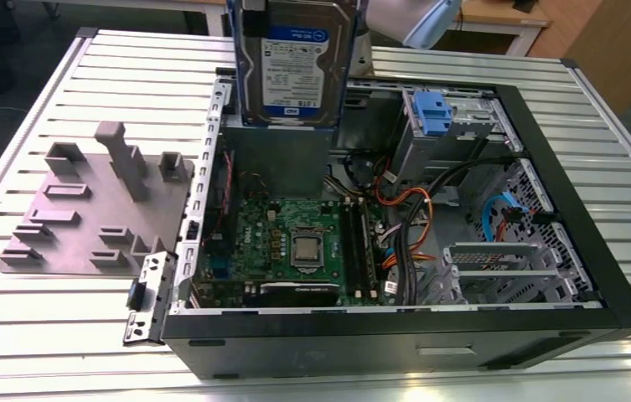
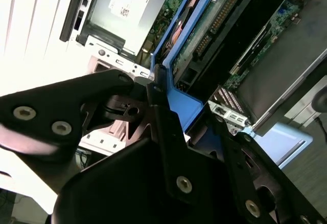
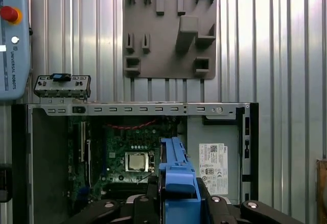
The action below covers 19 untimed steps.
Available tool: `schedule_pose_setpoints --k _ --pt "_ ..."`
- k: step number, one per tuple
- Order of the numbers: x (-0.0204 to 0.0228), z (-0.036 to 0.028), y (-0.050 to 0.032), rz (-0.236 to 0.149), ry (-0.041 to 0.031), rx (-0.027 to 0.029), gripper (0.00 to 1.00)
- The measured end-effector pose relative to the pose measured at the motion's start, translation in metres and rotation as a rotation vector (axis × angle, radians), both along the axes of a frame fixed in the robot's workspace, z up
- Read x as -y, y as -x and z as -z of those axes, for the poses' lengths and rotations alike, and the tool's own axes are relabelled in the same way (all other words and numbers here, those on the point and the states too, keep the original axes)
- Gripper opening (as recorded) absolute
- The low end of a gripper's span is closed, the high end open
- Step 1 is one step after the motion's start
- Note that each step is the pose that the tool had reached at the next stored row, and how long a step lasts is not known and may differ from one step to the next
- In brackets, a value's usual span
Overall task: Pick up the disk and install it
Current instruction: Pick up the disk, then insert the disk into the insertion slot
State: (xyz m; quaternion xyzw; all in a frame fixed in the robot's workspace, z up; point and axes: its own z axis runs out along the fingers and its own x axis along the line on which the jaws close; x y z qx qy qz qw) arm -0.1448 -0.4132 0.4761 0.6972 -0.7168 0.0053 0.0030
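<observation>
Beside the computer case (image 1: 405,331), on the exterior view's left, lies the grey fixture plate (image 1: 91,209). The disk (image 1: 292,63) hangs upright above the case's far edge, with the gripper (image 3: 179,201) jaws clamped on its blue carrier rails. The pick-up looks done, but the disk sits in no bay, so installation is not yet done.

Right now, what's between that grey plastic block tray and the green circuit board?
The computer case's metal wall, plus a bare strip of slatted table, in the first wrist view.
</observation>
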Motion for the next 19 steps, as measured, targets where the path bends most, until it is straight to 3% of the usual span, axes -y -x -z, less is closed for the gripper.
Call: schedule_pose_setpoints --k 6,13,19 --pt "0.0018 0.0000 -0.0129 0.000 -0.0001 0.0001 0.37" --pt "0.0118 0.0001 -0.0170 0.001 -0.0002 0.0000 0.37" --pt "0.0126 0.0002 -0.0182 0.001 -0.0001 0.0000 0.37"
